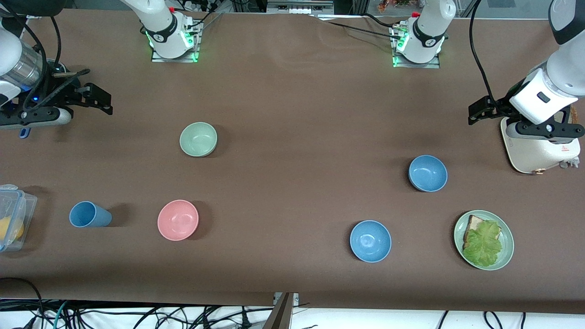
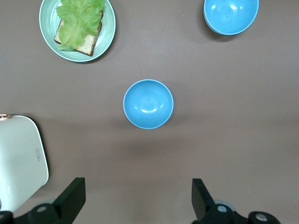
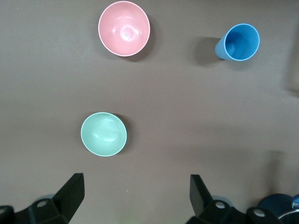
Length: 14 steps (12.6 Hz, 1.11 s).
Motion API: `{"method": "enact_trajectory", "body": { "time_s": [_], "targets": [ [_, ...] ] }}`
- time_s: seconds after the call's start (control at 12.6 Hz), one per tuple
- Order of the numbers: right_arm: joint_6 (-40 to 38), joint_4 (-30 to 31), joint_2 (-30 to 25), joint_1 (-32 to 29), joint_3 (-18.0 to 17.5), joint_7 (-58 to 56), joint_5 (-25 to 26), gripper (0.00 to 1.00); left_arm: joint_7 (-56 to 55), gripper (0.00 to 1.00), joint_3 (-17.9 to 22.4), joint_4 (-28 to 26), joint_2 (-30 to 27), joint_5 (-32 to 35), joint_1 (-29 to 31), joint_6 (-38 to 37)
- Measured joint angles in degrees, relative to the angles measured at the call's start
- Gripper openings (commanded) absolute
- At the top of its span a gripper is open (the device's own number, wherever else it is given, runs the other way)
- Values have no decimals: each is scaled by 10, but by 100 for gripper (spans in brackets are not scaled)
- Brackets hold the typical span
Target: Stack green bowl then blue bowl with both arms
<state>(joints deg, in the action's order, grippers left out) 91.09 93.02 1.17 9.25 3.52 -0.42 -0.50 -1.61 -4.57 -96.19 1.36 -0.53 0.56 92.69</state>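
Note:
The pale green bowl [image 1: 198, 139] stands upright toward the right arm's end of the table and also shows in the right wrist view [image 3: 103, 133]. Two blue bowls stand toward the left arm's end. One blue bowl [image 1: 428, 173] is farther from the front camera and shows in the left wrist view [image 2: 148, 103]. The other blue bowl [image 1: 370, 241] is nearer [image 2: 231, 14]. My right gripper [image 1: 101, 99] [image 3: 135, 193] is open and empty, up over the table's right-arm end. My left gripper [image 1: 477, 112] [image 2: 138, 198] is open and empty, up beside a white appliance.
A pink bowl [image 1: 178, 220] and a blue cup [image 1: 89, 214] stand nearer the front camera than the green bowl. A green plate [image 1: 505, 256] with bread and lettuce sits beside the nearer blue bowl. A white appliance [image 1: 534, 151] and a clear plastic box [image 1: 11, 217] stand at the table's ends.

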Motion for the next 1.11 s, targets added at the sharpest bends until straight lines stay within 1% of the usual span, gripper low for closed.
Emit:
{"method": "enact_trajectory", "body": {
  "time_s": [0.96,1.11],
  "targets": [
    [-5,0,0,0,0,0,1,100,0,100,0,0,0,0,0,0],
    [-17,0,2,0,0,0,0,100,0,100,0,0,0,0,0,0]
  ]
}}
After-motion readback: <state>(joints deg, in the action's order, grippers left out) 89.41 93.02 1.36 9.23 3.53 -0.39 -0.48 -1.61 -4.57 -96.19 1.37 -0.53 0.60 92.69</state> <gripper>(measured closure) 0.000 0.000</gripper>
